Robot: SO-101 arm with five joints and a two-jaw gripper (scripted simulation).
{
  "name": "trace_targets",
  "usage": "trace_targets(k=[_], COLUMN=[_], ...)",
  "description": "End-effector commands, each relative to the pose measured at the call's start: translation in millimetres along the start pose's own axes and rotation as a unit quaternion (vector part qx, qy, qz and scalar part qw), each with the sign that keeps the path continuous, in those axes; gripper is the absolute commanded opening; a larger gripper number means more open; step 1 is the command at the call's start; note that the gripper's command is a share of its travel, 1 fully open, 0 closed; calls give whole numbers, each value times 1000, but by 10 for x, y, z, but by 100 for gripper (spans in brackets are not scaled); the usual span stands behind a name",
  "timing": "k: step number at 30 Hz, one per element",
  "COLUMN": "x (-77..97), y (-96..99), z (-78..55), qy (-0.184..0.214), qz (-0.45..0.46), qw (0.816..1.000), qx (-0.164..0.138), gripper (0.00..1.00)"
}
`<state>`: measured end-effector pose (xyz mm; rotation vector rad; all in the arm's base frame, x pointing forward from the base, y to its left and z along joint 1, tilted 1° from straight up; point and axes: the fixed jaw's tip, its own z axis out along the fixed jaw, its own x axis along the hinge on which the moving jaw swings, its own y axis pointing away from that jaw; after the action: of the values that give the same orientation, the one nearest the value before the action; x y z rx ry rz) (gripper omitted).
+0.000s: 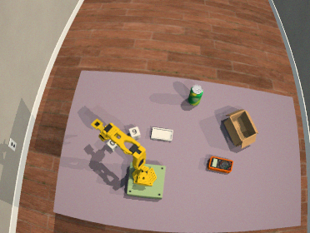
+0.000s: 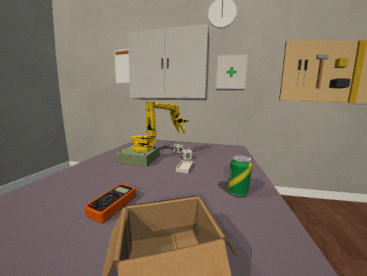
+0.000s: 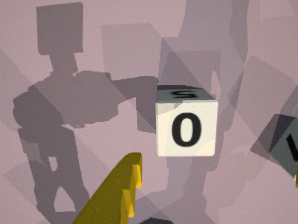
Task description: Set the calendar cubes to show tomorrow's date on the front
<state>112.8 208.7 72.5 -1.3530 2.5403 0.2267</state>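
Note:
My gripper (image 2: 182, 131) (image 3: 217, 168) is open and empty, above the table. One white cube (image 3: 186, 112) (image 1: 111, 145) lies below it, with a black 0 on top and a foreshortened digit on a shaded side; the arm partly covers it in the top view. The other white cube (image 1: 134, 132) (image 2: 186, 155) stands between it and the tray, with a 9 or 6 on top and a 0 on the side toward the exterior camera. Its shaded side (image 3: 283, 142) shows at the wrist view's right edge. The white tray (image 1: 162, 140) (image 2: 183, 171) is empty. The month's name is not readable.
The green arm base (image 1: 146, 191) (image 2: 137, 158) is near the cubes. A green can (image 1: 195, 97) (image 2: 240, 178) stands behind the tray. An orange multimeter (image 1: 221, 165) (image 2: 110, 202) and an open cardboard box (image 1: 234, 132) (image 2: 173, 263) are on the tray's far side from the cubes.

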Motion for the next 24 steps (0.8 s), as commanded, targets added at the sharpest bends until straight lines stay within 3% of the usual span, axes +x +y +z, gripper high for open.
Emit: trace_targets(k=[1, 5, 9, 24], x=[76, 216, 309, 339], y=[11, 2, -5, 21], z=[174, 355, 456, 540], qy=[42, 95, 126, 144], qz=[1, 1, 1, 2], qw=[999, 995, 992, 989], qx=[2, 5, 8, 9], gripper=[35, 35, 35, 35])
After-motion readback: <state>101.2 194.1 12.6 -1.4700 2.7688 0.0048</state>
